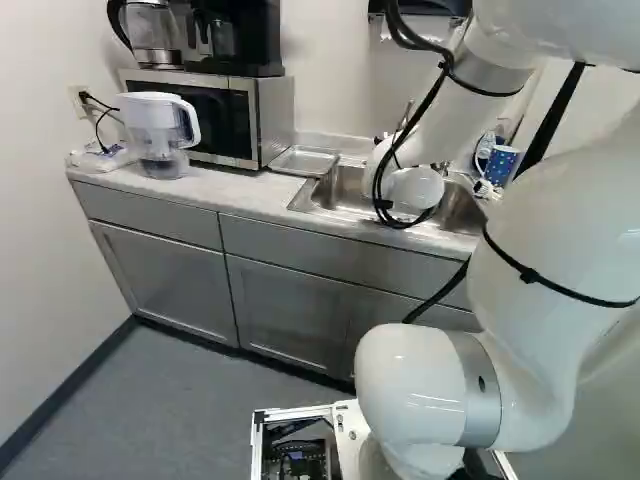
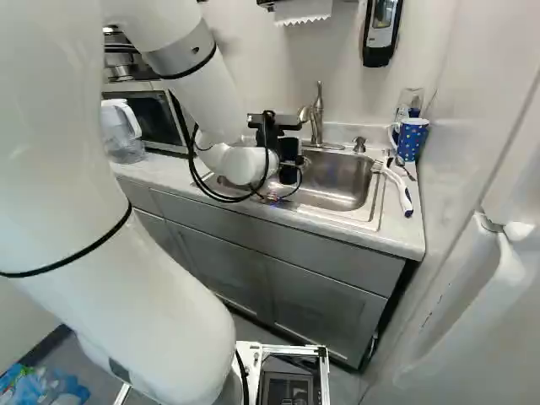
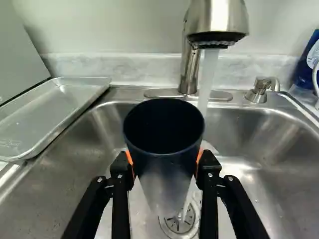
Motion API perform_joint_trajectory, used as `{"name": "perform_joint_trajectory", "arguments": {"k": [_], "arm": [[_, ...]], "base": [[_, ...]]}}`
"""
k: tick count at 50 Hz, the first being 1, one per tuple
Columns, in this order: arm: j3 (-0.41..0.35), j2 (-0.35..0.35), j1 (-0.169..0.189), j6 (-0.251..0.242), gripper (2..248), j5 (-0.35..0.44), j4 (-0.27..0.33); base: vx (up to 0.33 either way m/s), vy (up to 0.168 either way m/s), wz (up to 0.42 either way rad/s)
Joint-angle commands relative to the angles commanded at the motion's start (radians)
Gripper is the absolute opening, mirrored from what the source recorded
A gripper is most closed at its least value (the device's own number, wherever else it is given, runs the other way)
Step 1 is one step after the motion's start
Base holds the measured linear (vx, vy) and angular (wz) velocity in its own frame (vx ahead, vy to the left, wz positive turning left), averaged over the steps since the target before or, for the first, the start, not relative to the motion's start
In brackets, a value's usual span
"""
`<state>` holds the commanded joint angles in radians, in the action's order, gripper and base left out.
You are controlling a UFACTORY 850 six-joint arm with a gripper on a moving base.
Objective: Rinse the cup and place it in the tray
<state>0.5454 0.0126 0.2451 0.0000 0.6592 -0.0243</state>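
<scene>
Cup (image 3: 164, 169), dark, one: mouth up over the sink (image 3: 60, 189), clamped between both fingers (image 3: 207, 163). Running water (image 3: 208, 74) falls just past its rim, tap (image 3: 189, 67) side; rinsing likely needs a slight shift thither. Tray (image 3: 50, 114): beside sink's microwave-side edge.

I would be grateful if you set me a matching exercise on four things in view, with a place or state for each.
1. Tumbler
2. Baking tray
3. Faucet
4. Water pitcher

A. pouring water
B. in front of the microwave oven
C. held in the pincer
D. at the sink's edge

Pairs: 1-C, 2-D, 3-A, 4-B
</scene>
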Motion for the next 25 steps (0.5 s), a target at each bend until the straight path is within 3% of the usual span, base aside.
{"name": "perform_joint_trajectory", "arguments": {"k": [25], "arm": [[0.021,-0.021,0.046,0.0,125,0.0,0.0]], "base": [[0.0,0.0,0.0]]}}
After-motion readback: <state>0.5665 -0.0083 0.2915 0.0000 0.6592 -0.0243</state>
